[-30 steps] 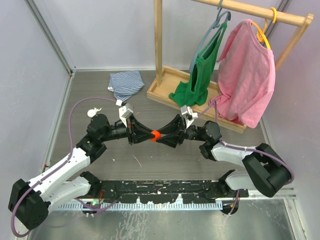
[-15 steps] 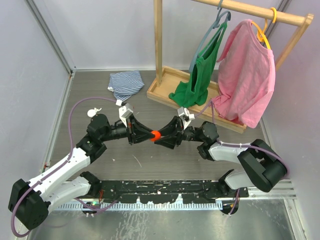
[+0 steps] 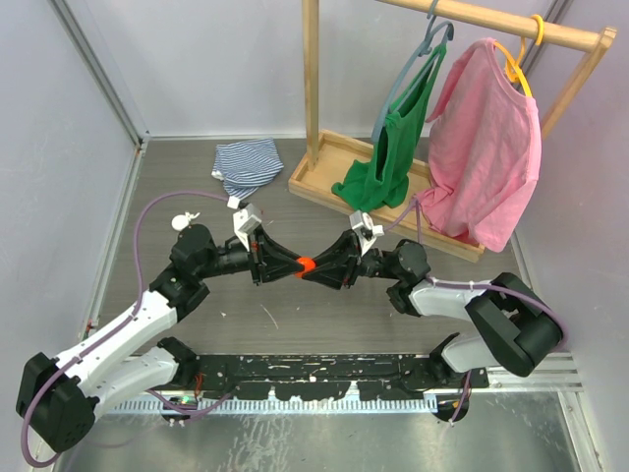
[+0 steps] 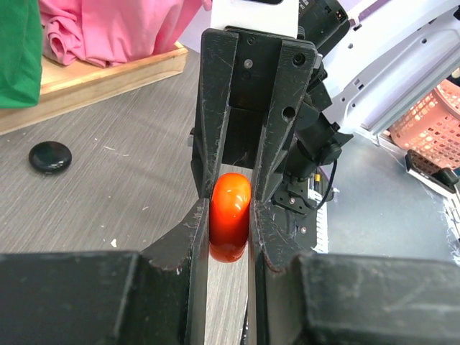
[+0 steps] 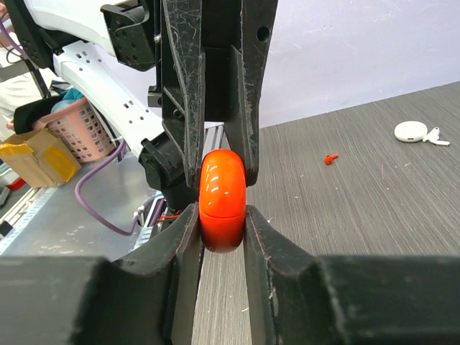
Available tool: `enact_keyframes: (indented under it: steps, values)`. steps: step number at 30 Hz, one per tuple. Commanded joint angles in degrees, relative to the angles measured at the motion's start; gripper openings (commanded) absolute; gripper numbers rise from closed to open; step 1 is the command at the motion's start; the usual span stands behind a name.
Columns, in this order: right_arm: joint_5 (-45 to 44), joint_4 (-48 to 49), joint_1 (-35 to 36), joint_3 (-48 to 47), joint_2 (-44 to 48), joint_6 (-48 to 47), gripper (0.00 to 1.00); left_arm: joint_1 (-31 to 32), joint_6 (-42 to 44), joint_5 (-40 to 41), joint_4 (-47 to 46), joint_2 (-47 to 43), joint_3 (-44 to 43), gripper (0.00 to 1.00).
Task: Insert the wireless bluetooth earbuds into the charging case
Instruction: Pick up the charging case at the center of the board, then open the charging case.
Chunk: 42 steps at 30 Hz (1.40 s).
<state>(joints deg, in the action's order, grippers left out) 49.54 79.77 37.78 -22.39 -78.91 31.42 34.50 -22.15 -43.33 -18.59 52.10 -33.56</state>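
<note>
A glossy orange charging case [image 3: 306, 265] hangs above the table's middle, lid shut, clamped from both sides. My left gripper [image 3: 294, 265] is shut on it from the left, pressing its flat faces [image 4: 229, 215]. My right gripper [image 3: 318, 267] is shut on the same case [image 5: 222, 201] from the right, its fingertips meeting the left ones. One tiny orange earbud [image 5: 330, 159] lies on the table, apart from both grippers. A white earbud [image 5: 436, 141] rests next to a white round case [image 5: 411, 131].
A black round case [image 4: 49, 157] lies near the wooden rack base [image 3: 324, 172]. The rack carries a green top [image 3: 393, 147] and a pink shirt [image 3: 486, 147]. A striped cloth [image 3: 246, 164] lies at the back. The white case [image 3: 180, 223] sits by the left arm.
My right gripper has moved in a little toward the left one and closed on the orange case. The left gripper has held the case still throughout.
</note>
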Motion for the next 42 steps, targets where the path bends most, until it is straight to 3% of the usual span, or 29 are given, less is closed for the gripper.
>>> enact_keyframes:
  steps: [1,5,10,15,22,29,42]
  values:
    - [-0.7,4.4,0.2,-1.3,-0.3,-0.7,0.28,0.1,1.5,-0.2,-3.4,-2.2,-1.3,0.06]
    - [-1.2,4.4,0.3,-1.1,0.0,-1.5,0.12,0.1,2.2,-0.4,-2.2,-2.6,-1.4,0.09]
    - [-1.7,4.4,0.4,-0.5,1.0,-2.6,0.04,0.1,3.4,0.4,1.5,-2.6,-2.1,0.17]
    - [-1.4,4.3,0.3,0.1,1.9,-4.2,0.03,0.1,2.8,3.8,3.4,-2.3,-2.5,0.22]
    - [-1.2,4.7,0.9,0.7,1.8,-5.1,0.03,0.1,-0.7,4.3,3.7,0.3,-4.1,0.51]
    - [-1.6,5.2,1.0,1.1,2.2,-5.1,0.02,0.1,-0.3,4.9,4.5,0.3,-4.0,0.64]
    - [-0.6,5.3,1.5,1.2,2.9,-5.3,0.01,0.1,-0.3,12.2,7.7,0.2,-4.9,0.66]
